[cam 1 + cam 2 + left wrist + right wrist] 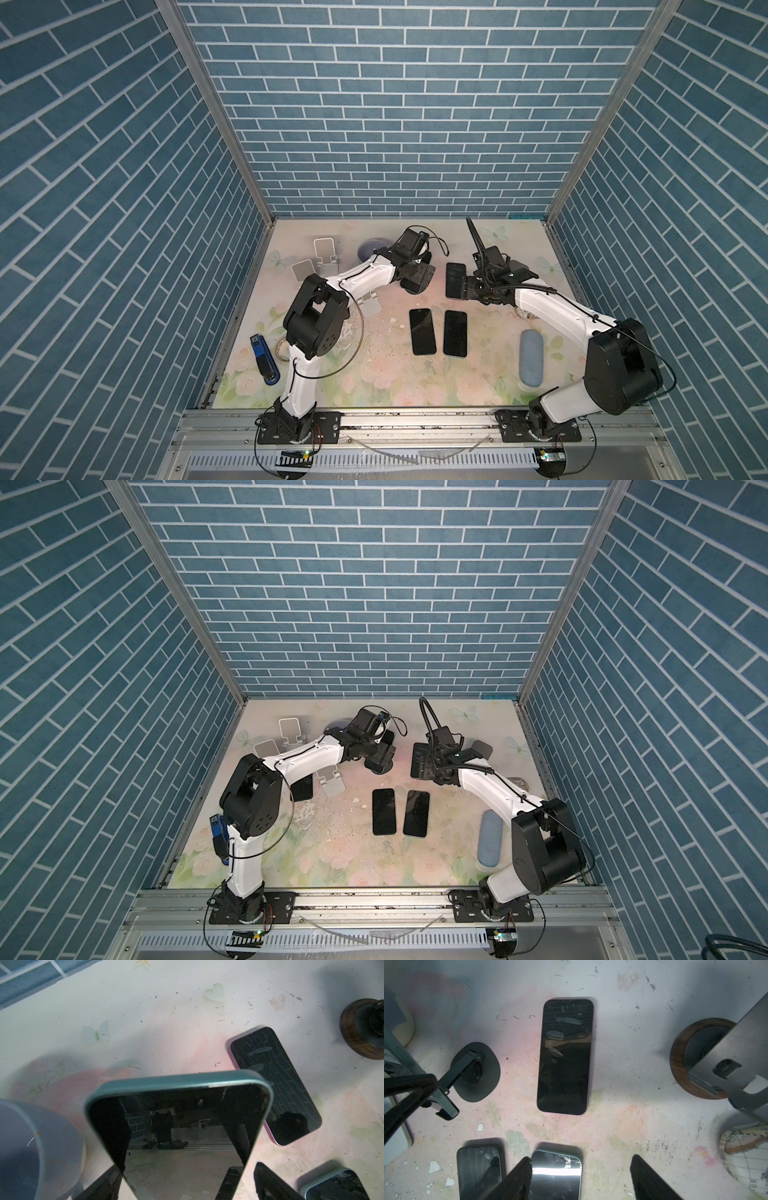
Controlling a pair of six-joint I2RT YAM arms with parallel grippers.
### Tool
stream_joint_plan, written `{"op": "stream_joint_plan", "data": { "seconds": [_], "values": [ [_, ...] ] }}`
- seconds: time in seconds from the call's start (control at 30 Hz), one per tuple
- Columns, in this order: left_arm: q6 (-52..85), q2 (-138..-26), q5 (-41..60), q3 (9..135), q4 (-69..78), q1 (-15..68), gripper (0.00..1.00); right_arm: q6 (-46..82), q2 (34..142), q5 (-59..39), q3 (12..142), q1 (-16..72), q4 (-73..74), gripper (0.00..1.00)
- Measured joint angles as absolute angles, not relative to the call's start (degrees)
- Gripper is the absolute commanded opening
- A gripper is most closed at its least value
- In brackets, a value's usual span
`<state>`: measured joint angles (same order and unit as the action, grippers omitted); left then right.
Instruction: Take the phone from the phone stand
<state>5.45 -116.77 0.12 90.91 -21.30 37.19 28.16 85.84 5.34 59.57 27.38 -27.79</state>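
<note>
Two sets of fingers hang over the bench (633,1109), and we take the left set first. Our left fingers (104,1182) are spread as wide as they go. The teal-edged phone (178,1118) stands between them, one finger along each of its long sides. Whether either finger touches the phone we cannot tell. The phone sits propped on the black stand (475,1078), whose round base rests flat on the bench just beyond those fingers. Close outside one left finger sits a blue-grey cup (31,1147).

Our right fingers (517,1178) are parted and hold nothing — only bare bench and part of a green phone show in the gap. Ahead of their tips a pink phone (564,1057) lies flat, screen up, clear of both fingers. Down by one right finger two more phones lie flat, side by side: a dark phone (477,1167) partly under that finger and the green phone (556,1174) just inside it. Well off beyond the other right finger stands a wooden stand (683,1059) — a grey plate leans over its round base.
</note>
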Motion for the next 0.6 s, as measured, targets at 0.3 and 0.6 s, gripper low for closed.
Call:
{"op": "stream_joint_plan", "data": {
  "seconds": [0.3,0.6],
  "values": [
    [6.1,-117.1,-0.1,92.4,-22.3,36.8,0.82,28.2,86.3,4.5,59.6,27.3,-27.7,0.76],
    [6.6,-117.1,0.1,92.4,-22.7,36.8,0.77,28.1,86.3,4.3,59.6,27.2,-27.7,0.76]
  ]
}}
